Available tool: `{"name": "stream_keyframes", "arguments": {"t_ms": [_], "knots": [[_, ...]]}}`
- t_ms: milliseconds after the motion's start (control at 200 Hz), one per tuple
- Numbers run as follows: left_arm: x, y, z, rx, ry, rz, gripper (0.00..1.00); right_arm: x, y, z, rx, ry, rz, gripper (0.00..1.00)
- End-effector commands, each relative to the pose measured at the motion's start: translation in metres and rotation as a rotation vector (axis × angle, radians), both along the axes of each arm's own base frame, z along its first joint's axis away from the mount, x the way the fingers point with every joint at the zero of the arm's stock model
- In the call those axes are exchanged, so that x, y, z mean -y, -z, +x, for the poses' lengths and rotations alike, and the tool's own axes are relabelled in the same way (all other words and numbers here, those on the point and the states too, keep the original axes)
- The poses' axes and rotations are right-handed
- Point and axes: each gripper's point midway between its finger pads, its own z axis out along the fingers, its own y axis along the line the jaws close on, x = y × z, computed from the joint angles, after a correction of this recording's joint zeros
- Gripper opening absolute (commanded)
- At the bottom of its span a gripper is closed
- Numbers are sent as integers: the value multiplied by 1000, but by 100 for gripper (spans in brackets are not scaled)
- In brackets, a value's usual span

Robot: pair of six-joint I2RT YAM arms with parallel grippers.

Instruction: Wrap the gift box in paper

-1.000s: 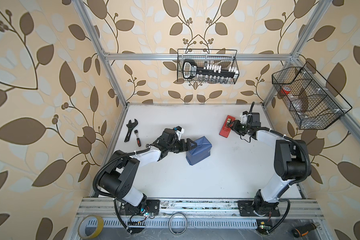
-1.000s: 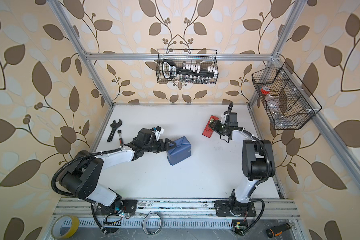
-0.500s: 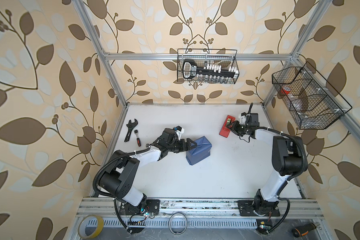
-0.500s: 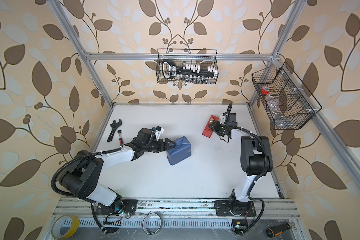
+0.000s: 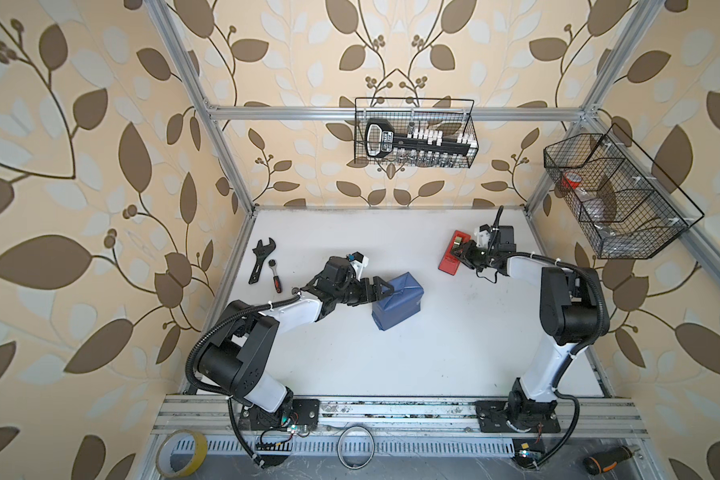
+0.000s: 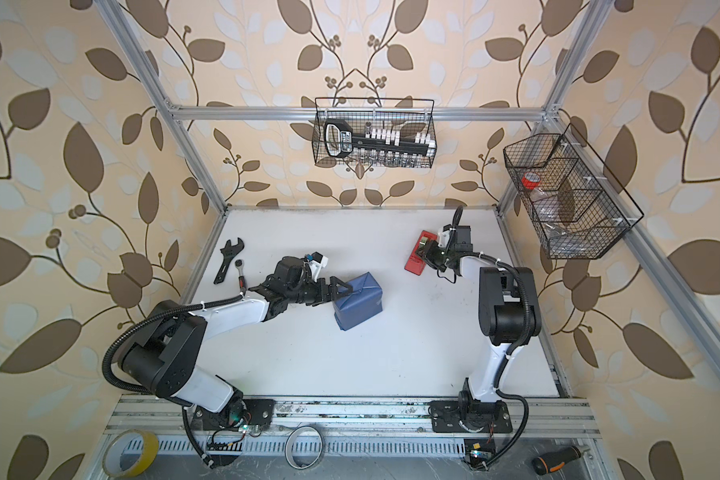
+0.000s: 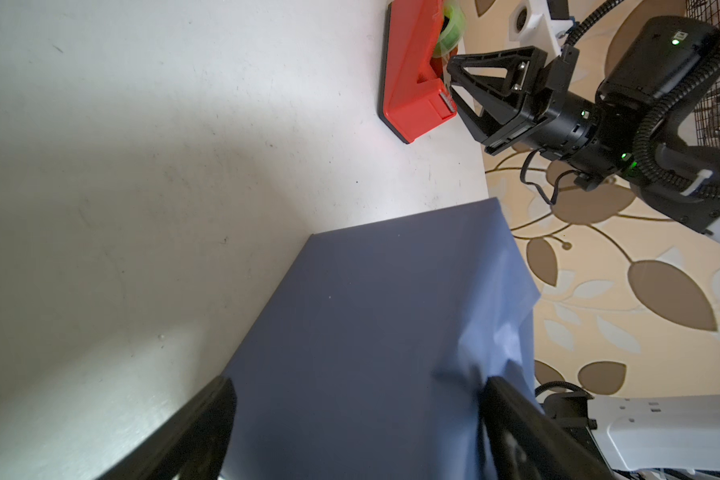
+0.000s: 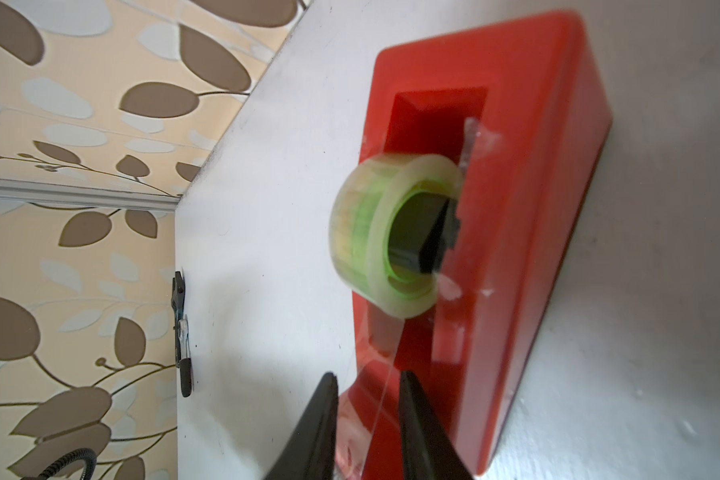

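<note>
The box [image 5: 398,299] stands near the ctr of the bench [image 5: 391,365]. It is fully covered by the paper [image 7: 371,332], dark face outside, and no bare box shows. At the end toward the left arm the paper is folded in, w/ 1 lighter, creased flap [image 7: 504,332]. The left gripper [image 5: 385,289] is at this end, jaws spread wide, fingers [image 7: 516,432] lying against the paper. If it clamps the parcel or only presses the fold, I cannot tell.

Well apart, at the far right, the right gripper [image 8: 367,376] is at the red dispenser [image 8: 516,208]. Its jaws are narrow but there is a gap, and a clear strip of tape [image 8: 381,365] runs between them, not yet pinched as it seems.

Risks, in my judgement:
- The thin strip may slip out or stick to 1 finger only, so the pull gives nothing.
- A pull w/o tearing on the cutter may drag the dispenser.
- If the left gripper lets go, the flap may spring open before tape arrives.
</note>
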Motion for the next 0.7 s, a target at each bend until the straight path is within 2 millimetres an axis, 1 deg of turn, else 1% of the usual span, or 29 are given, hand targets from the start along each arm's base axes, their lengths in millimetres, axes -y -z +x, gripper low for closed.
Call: {"name": "stream_keyframes", "arguments": {"t_ms": [0, 240, 430, 530, 609, 694], "knots": [[-13, 55, -31, -169, 17, 149, 93, -2, 4, 7, -8, 12, 41, 25], [-13, 55, -32, -169, 19, 149, 93, -7, 9, 7, -17, 18, 95, 18], [-14, 56, -32, -169, 16, 151, 93, -9, 3, 7, -5, 27, 131, 10], [-13, 55, -32, -167, 18, 151, 93, -10, -3, 9, 13, 36, 168, 6], [-14, 56, -32, -168, 17, 153, 93, -12, -11, 10, 33, 45, 209, 0], [-14, 57, -32, -169, 17, 155, 93, -14, -20, 12, 50, 52, 257, 0]]}}
